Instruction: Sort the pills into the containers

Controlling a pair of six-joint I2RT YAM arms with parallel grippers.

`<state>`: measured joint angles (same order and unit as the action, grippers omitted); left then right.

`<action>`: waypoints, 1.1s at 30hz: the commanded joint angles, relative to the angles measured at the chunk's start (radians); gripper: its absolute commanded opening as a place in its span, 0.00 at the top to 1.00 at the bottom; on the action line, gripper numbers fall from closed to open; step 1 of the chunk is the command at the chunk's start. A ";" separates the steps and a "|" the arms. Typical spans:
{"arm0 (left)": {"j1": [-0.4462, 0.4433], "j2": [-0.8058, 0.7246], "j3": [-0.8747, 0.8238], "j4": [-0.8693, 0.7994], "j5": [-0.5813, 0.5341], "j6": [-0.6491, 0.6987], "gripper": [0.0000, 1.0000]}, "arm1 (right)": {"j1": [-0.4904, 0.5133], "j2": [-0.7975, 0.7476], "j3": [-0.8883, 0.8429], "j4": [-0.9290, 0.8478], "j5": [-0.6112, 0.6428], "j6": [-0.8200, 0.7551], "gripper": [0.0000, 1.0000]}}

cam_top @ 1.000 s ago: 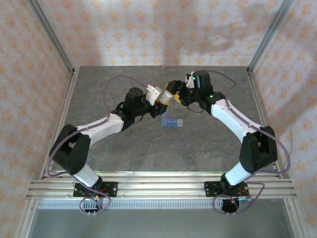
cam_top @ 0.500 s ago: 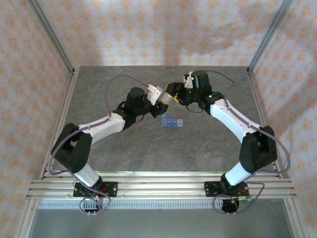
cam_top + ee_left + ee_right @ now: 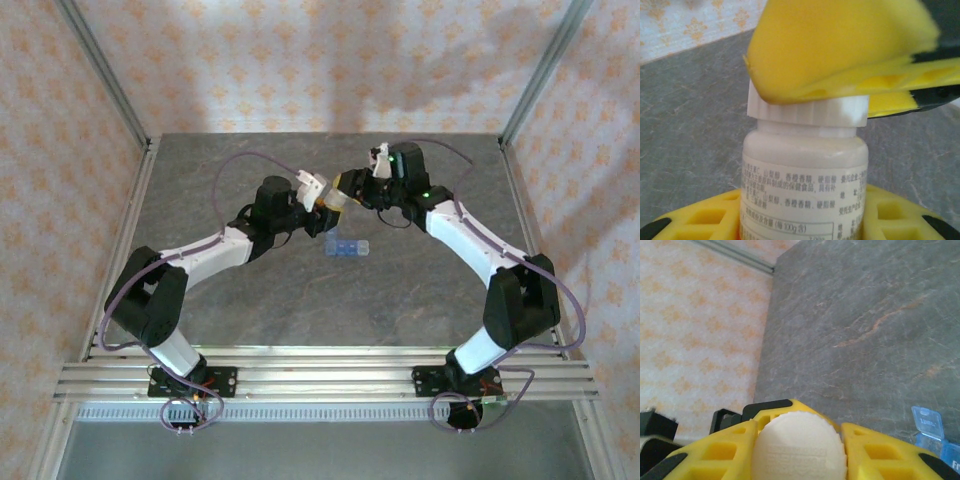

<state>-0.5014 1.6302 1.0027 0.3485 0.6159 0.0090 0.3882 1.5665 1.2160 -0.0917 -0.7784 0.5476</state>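
Clamps the bottle (image 3: pixel 805 170) in the left hand (image 3: pixel 323 204), pinches its ribbed cap (image 3: pixel 799 445) in the right hand (image 3: pixel 352 188). Leaves the pill box (image 3: pixel 347 247) on the surface (image 3: pixel 400 295) at mid-frame, below both. Likely light, brittle, skiddy: hold by outer walls.

Grey table (image 3: pixel 300 300), patterned walls (image 3: pixel 300 60)

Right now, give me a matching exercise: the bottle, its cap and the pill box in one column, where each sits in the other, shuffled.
1. bottle
2. white cap
3. pill box

A. lying on the table, a lid open
B. gripped by the left jaws
C. between the right jaws

Pairs: 1-B, 2-C, 3-A.
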 commanded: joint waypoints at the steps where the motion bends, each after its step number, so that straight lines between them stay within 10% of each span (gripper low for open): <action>1: 0.018 -0.023 0.021 0.138 0.151 -0.113 1.00 | -0.053 -0.026 -0.075 0.165 -0.127 -0.117 0.64; 7: 0.023 -0.018 0.012 0.186 0.203 -0.177 1.00 | -0.069 -0.008 -0.078 0.207 -0.243 -0.147 0.60; 15: 0.023 -0.033 -0.001 0.046 0.030 -0.013 1.00 | -0.085 -0.069 -0.061 0.154 -0.178 -0.085 0.25; 33: -0.026 -0.054 -0.025 0.011 -0.206 0.167 1.00 | -0.056 -0.028 -0.023 0.009 0.069 0.144 0.24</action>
<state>-0.5182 1.6096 0.9836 0.3458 0.4370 0.1421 0.3138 1.5223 1.1599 -0.0906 -0.7490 0.6518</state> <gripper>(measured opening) 0.428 0.766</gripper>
